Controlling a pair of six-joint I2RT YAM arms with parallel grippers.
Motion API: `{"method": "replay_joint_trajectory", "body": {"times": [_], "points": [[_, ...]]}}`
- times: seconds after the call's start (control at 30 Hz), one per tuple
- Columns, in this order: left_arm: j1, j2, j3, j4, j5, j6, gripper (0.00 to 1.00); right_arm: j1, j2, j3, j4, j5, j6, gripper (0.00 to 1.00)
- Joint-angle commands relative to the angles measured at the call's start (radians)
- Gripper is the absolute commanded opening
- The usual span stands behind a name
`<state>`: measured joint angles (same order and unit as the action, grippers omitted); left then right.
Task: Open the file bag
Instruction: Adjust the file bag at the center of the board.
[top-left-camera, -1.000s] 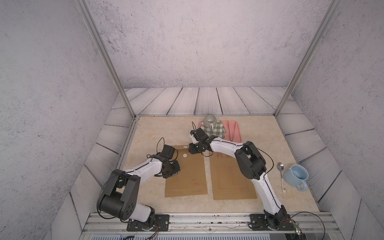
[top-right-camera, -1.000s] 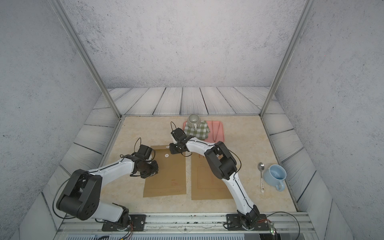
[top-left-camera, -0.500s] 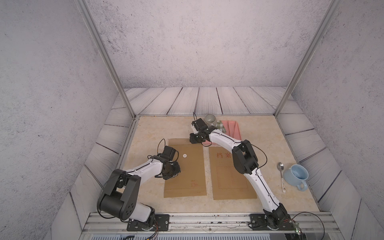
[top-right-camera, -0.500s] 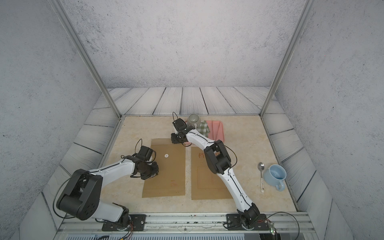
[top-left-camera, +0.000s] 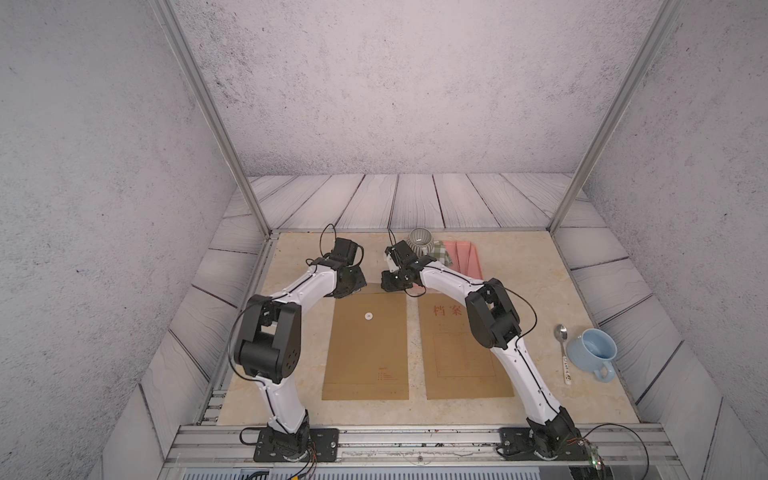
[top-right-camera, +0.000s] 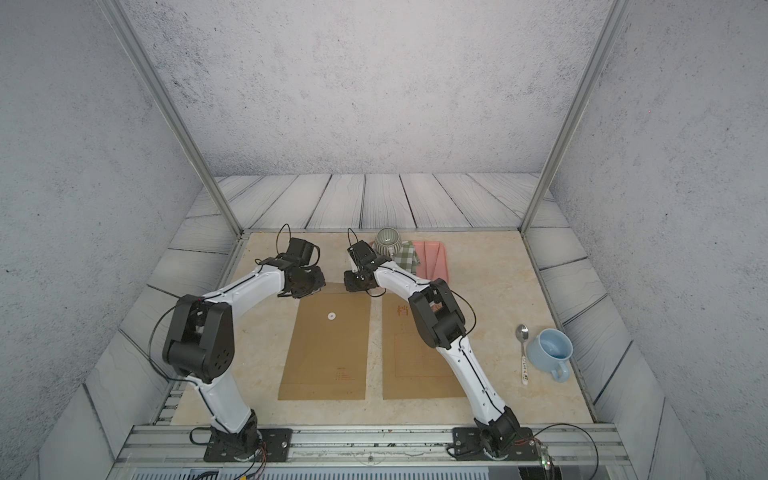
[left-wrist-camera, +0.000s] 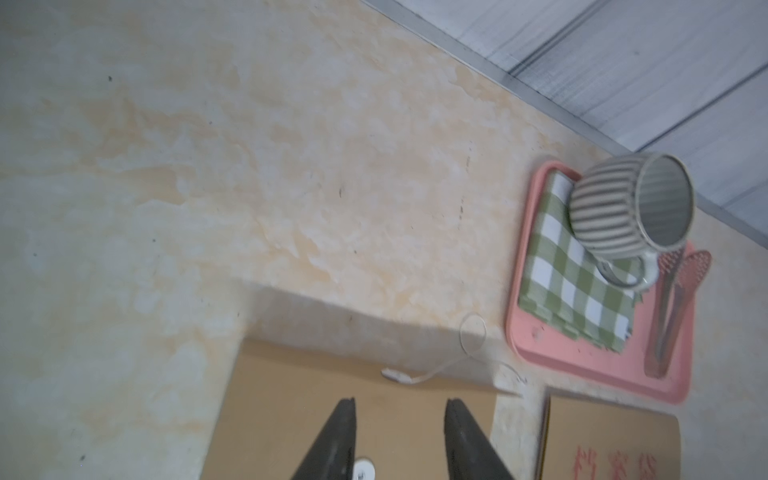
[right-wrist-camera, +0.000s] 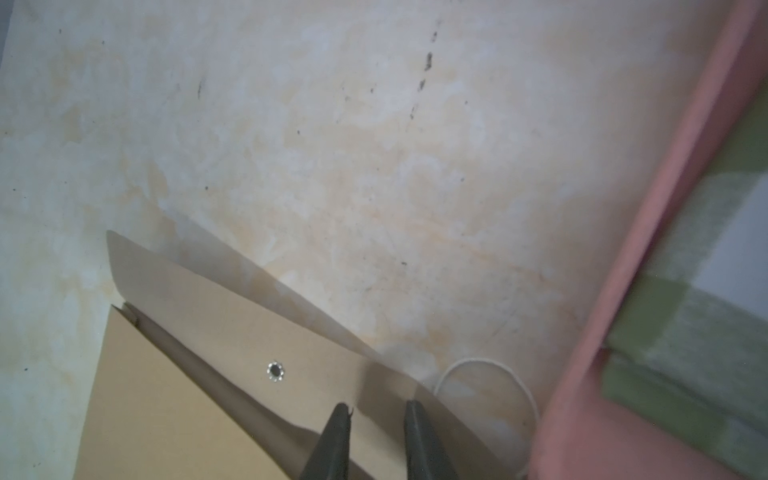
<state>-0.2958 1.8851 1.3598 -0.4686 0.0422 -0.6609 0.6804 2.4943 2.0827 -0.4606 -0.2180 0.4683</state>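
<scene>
Two brown file bags lie side by side. The left file bag (top-left-camera: 365, 353) (top-right-camera: 328, 353) has a white button disc (top-left-camera: 368, 316), and its flap (right-wrist-camera: 232, 316) (left-wrist-camera: 374, 332) stands lifted off the far end, pale inner side showing. The closing string (right-wrist-camera: 478, 360) (left-wrist-camera: 397, 376) hangs loose beyond the flap. My right gripper (top-left-camera: 388, 286) (right-wrist-camera: 376, 405) is at the bag's far right corner, jaws slightly apart, tips against the flap. Over the far left corner my left gripper (top-left-camera: 359, 286) (left-wrist-camera: 400, 401) has its jaws nearly shut and empty.
The second file bag (top-left-camera: 457, 365) with red characters lies under my right arm. A pink tray (top-left-camera: 469, 257) at the back holds a striped mug (top-left-camera: 419, 241) and a green checked cloth (top-left-camera: 440, 255). A blue mug (top-left-camera: 592, 353) and a spoon (top-left-camera: 562, 345) sit at the right.
My left arm has swung from the bag's left edge up to its far left corner. The right gripper carried the flap away from me, then came back a little.
</scene>
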Motion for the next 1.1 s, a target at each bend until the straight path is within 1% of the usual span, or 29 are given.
{"method": "replay_joint_trajectory", "body": {"times": [0.0, 0.1, 0.3, 0.37, 0.4, 0.5, 0.6, 0.7, 0.83, 0.87, 1.0, 1.07], "points": [[0.022, 0.127, 0.073, -0.017, 0.0, 0.008, 0.03, 0.011, -0.012, -0.027, -0.037, -0.037, 0.023, 0.26], [0.033, 0.187, 0.105, -0.009, 0.009, 0.004, 0.01, 0.013, -0.01, -0.024, -0.033, -0.051, 0.029, 0.26], [0.056, 0.214, 0.098, -0.005, -0.036, 0.018, 0.0, 0.018, -0.013, -0.033, -0.029, -0.069, 0.031, 0.26], [0.066, 0.225, 0.1, -0.014, -0.042, 0.024, 0.0, 0.015, -0.023, -0.044, -0.036, -0.053, 0.03, 0.29], [0.07, 0.23, 0.099, -0.024, -0.049, 0.024, 0.0, 0.015, -0.032, -0.056, -0.042, -0.033, 0.028, 0.32], [0.08, 0.225, 0.067, -0.035, -0.058, 0.019, 0.0, -0.004, -0.074, -0.113, -0.037, 0.0, 0.024, 0.4], [0.09, 0.205, 0.026, -0.018, -0.065, 0.02, 0.0, -0.027, -0.121, -0.19, -0.03, 0.022, 0.018, 0.41], [0.099, 0.206, 0.019, -0.018, -0.073, 0.03, 0.0, -0.04, -0.173, -0.271, -0.016, 0.044, 0.008, 0.41], [0.103, 0.208, 0.021, -0.028, -0.077, 0.027, 0.0, -0.044, -0.22, -0.345, 0.012, 0.056, 0.004, 0.47], [0.105, 0.206, 0.018, -0.028, -0.081, 0.029, 0.0, -0.043, -0.219, -0.353, 0.023, 0.041, 0.006, 0.47], [0.114, 0.207, 0.036, -0.034, -0.082, 0.039, 0.0, -0.036, -0.16, -0.29, 0.001, -0.016, 0.004, 0.36], [0.117, 0.206, 0.049, -0.05, -0.091, 0.04, 0.0, -0.03, -0.146, -0.276, -0.006, -0.015, 0.003, 0.35]]}}
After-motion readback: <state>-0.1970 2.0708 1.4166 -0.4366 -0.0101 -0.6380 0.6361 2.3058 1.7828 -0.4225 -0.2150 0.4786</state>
